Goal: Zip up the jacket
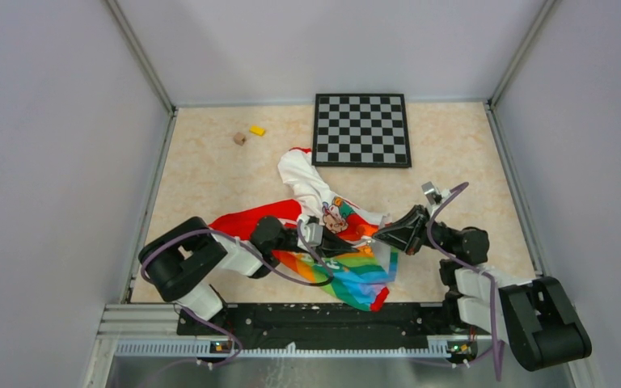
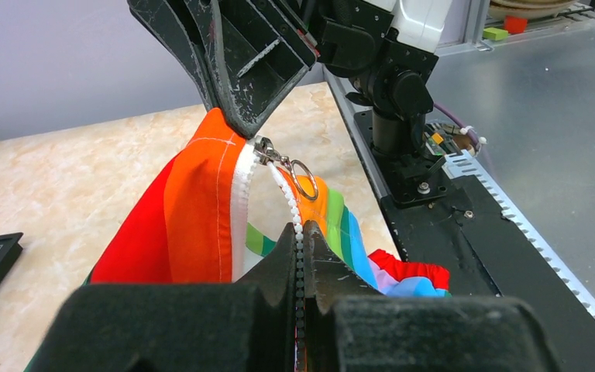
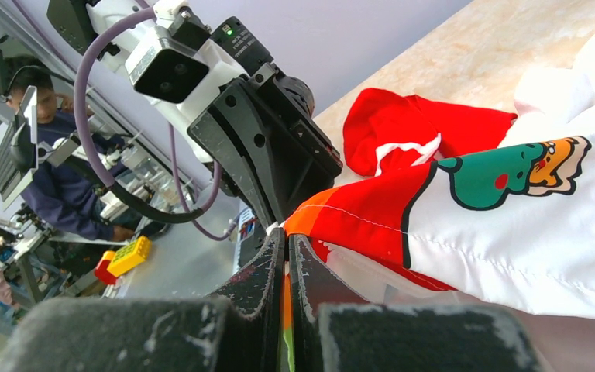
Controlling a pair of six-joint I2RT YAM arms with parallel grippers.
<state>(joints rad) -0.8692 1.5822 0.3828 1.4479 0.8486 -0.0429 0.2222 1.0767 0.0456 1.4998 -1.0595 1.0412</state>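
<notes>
Left of the checkerboard (image 1: 361, 129), on the marbled bench (image 1: 202, 178): a small brown lump (image 1: 240, 138) and, closer to the board, a yellow block (image 1: 257, 130), the two apart from each other. In front of the checkerboard, toward the arm bases: the jacket (image 1: 331, 212), crumpled, with a white stretch of cloth with a red tip reaching almost to the board's near left corner, a red sleeve trailing away to the left, and the rainbow panel farthest from the board. In front of the board's left half, over the jacket: the left hand (image 1: 341, 242), pressed together, pinching the white zipper teeth (image 2: 297, 209) between its fingertips (image 2: 285, 248). Just beyond that grip in the left wrist view: the slider (image 2: 267, 151) with its ring pull (image 2: 304, 179), at the top of the orange stripe. In front of the board's right half: the right hand (image 1: 380, 234), likewise pressed together, pinching the jacket's orange edge right beside the slider. Holds the fabric there lifted off the bench, zipper line stretched between the two grips. Tips of both hands near each other, facing.
</notes>
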